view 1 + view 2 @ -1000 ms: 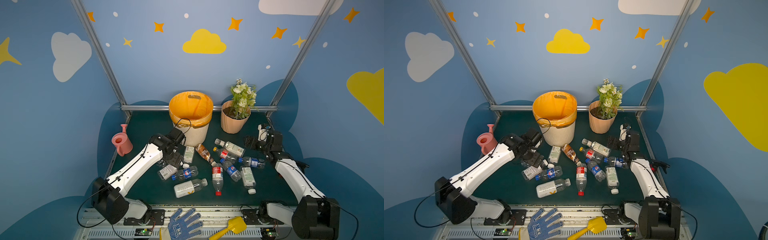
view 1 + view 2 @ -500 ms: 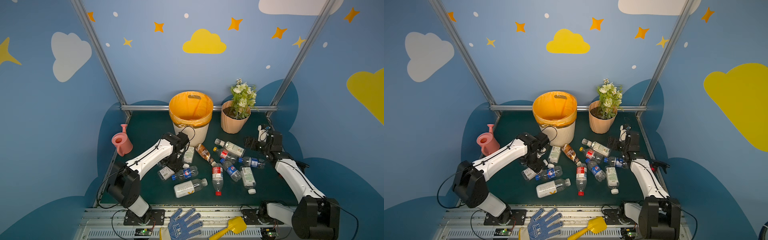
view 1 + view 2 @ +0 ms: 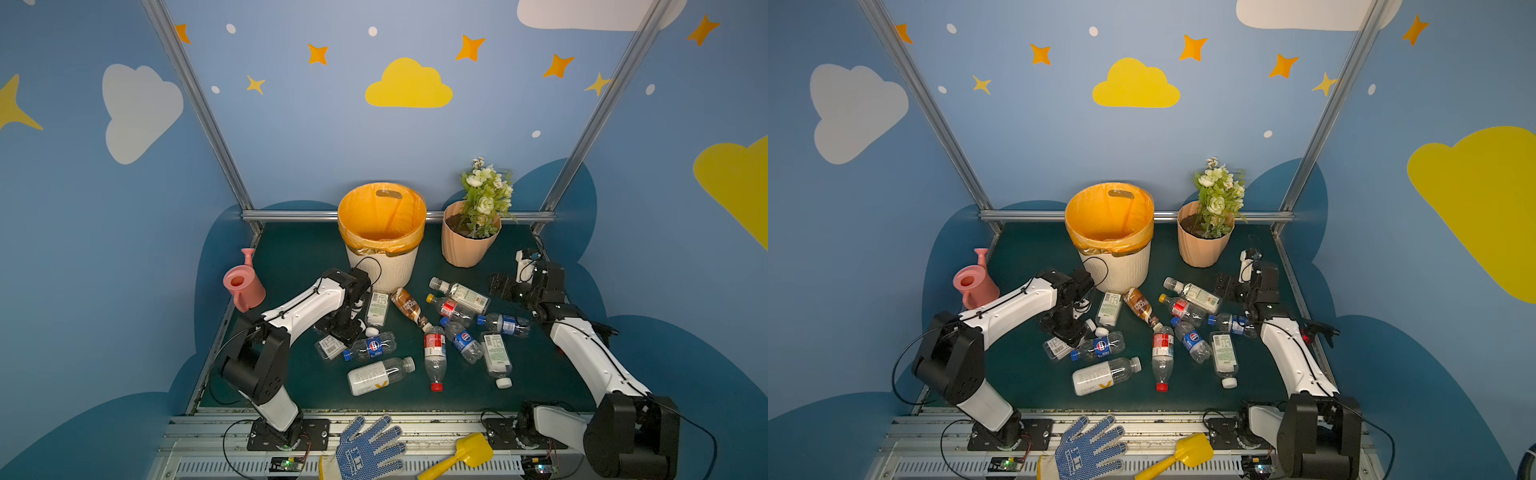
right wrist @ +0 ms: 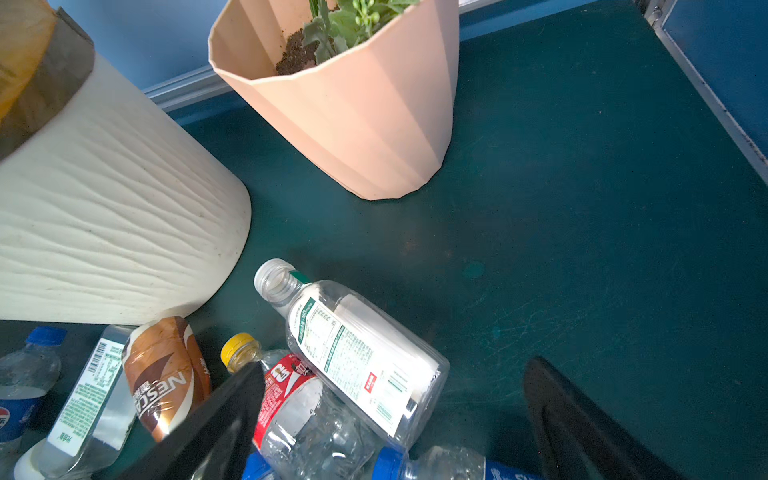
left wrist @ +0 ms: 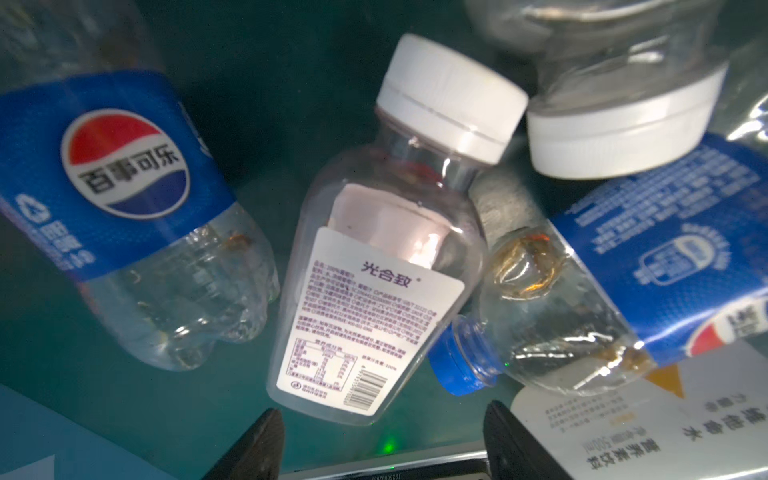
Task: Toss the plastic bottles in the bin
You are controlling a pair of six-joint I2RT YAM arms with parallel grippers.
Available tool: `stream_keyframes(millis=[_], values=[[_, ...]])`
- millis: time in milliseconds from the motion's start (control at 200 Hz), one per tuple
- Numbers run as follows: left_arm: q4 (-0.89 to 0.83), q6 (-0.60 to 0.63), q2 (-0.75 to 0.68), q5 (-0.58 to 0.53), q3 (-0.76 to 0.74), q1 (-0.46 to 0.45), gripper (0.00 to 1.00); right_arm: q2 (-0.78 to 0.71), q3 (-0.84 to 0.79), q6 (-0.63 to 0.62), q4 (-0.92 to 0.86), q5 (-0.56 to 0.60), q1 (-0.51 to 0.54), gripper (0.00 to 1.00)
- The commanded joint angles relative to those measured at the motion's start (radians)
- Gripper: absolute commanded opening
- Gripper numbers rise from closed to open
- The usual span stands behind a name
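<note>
Several plastic bottles lie on the green mat in front of the bin (image 3: 384,270), a cream ribbed basket with an orange liner, seen in both top views (image 3: 1121,270). My left gripper (image 3: 345,328) points down over a small clear white-capped bottle (image 5: 374,266) with a white label. Its jaws stand apart, and the bottle's base lies just ahead of the fingertips (image 5: 257,449). Pepsi bottles (image 5: 124,187) lie on both sides of it. My right gripper (image 3: 505,286) hangs open above a white-label bottle (image 4: 357,353) and a red-label bottle (image 4: 291,399), holding nothing.
A peach flowerpot (image 3: 467,245) with white flowers stands right of the bin. A pink watering can (image 3: 243,286) sits at the mat's left edge. A blue-dotted glove (image 3: 365,449) and a yellow scoop (image 3: 461,457) lie on the front rail.
My left arm has folded in and dropped its gripper onto the bottles left of the bin's base, and its jaws have narrowed. The right arm has not moved.
</note>
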Motion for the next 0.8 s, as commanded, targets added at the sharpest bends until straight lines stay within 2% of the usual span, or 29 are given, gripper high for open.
stream_keyframes(millis=[0, 240, 420, 791], values=[[0.016, 0.008, 0.018, 0.012, -0.005, 0.009, 0.75, -0.003, 0.028, -0.006, -0.015, 0.009, -0.004, 0.96], [0.054, 0.016, 0.048, 0.019, -0.024, 0.01, 0.75, 0.0, 0.026, -0.003, -0.021, 0.008, -0.004, 0.96], [0.072, -0.005, 0.08, -0.001, -0.025, 0.024, 0.73, -0.003, 0.026, -0.004, -0.026, 0.009, -0.005, 0.96], [0.096, -0.039, 0.104, -0.04, -0.04, 0.034, 0.74, -0.007, 0.025, -0.012, -0.036, 0.004, -0.005, 0.96]])
